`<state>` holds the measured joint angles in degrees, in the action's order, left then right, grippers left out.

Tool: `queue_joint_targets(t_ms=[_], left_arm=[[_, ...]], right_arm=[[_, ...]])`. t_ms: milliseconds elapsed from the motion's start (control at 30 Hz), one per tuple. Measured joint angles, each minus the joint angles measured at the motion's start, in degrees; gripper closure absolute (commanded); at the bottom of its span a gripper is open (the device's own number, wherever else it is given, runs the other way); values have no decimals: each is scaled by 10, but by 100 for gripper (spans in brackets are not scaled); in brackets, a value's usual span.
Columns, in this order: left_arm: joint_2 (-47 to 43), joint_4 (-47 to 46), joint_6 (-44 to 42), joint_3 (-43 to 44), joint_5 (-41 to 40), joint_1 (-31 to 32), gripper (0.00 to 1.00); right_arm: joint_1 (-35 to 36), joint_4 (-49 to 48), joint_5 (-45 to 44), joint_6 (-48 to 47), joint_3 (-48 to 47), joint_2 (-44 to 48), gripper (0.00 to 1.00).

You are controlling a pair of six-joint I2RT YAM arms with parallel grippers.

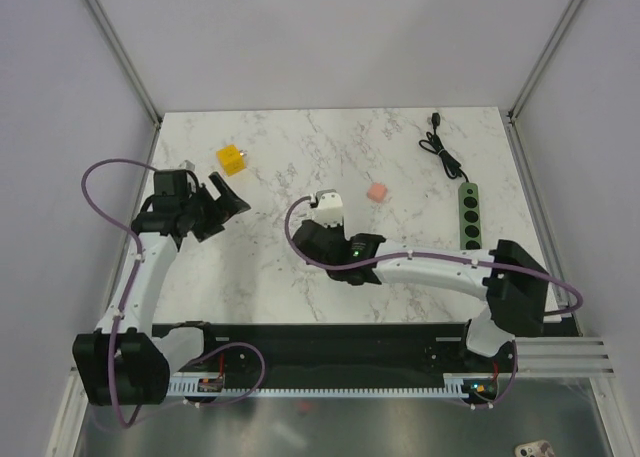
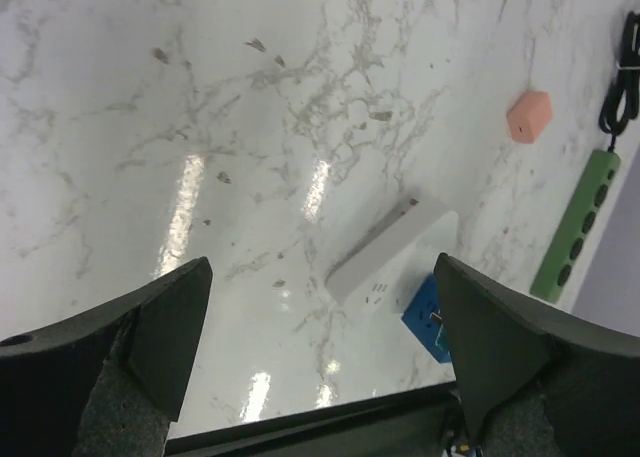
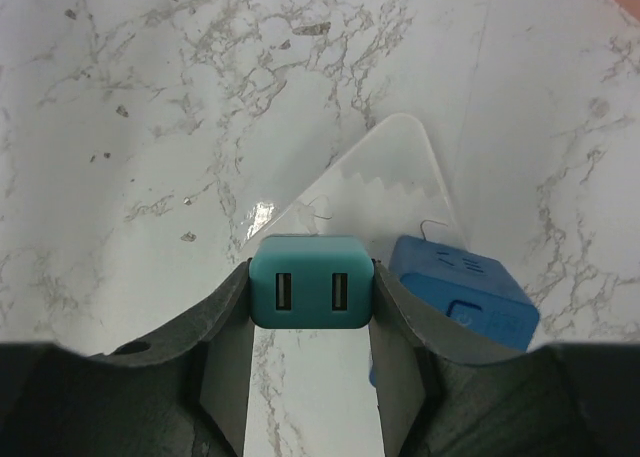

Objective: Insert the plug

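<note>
My right gripper (image 3: 310, 307) is shut on a teal plug (image 3: 310, 295), a small charger with two USB slots facing the camera. In the top view this gripper (image 1: 326, 220) sits mid-table, far left of the green power strip (image 1: 470, 217), which lies at the right with several round sockets and a black cord (image 1: 445, 152). The strip also shows in the left wrist view (image 2: 575, 232). A white tray (image 3: 385, 182) and a blue block (image 3: 470, 297) lie just beyond and right of the plug. My left gripper (image 1: 225, 202) is open and empty, also seen in its wrist view (image 2: 320, 267).
A yellow block (image 1: 232, 157) lies at the back left and a pink block (image 1: 376, 192) mid-table, also in the left wrist view (image 2: 528, 115). The white tray (image 2: 390, 247) and blue block (image 2: 425, 317) show in the left wrist view. Walls enclose the table.
</note>
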<state>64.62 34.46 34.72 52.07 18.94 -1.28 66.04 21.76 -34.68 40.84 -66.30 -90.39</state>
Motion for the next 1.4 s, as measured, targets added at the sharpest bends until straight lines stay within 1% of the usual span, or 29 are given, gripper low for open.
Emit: queue_joint_targets(t_ms=[133, 233, 367, 567, 1000, 1400], left_arm=[[-63, 10, -12, -27, -68, -1, 0], [-119, 11, -22, -57, -96, -1, 0], [-154, 11, -30, -75, -114, 4, 0], [-156, 10, -31, -80, -112, 19, 0], [-167, 10, -32, -93, -87, 43, 0], [-167, 10, -33, -93, -83, 44, 0]], right_arm=[[31, 43, -50, 66, -49, -77, 100], [55, 77, -89, 112, -84, -118, 100], [73, 107, -130, 165, -92, -126, 100], [75, 127, -159, 209, -93, -130, 100], [75, 118, -162, 218, -98, -159, 100], [75, 114, -167, 220, -100, -179, 100]])
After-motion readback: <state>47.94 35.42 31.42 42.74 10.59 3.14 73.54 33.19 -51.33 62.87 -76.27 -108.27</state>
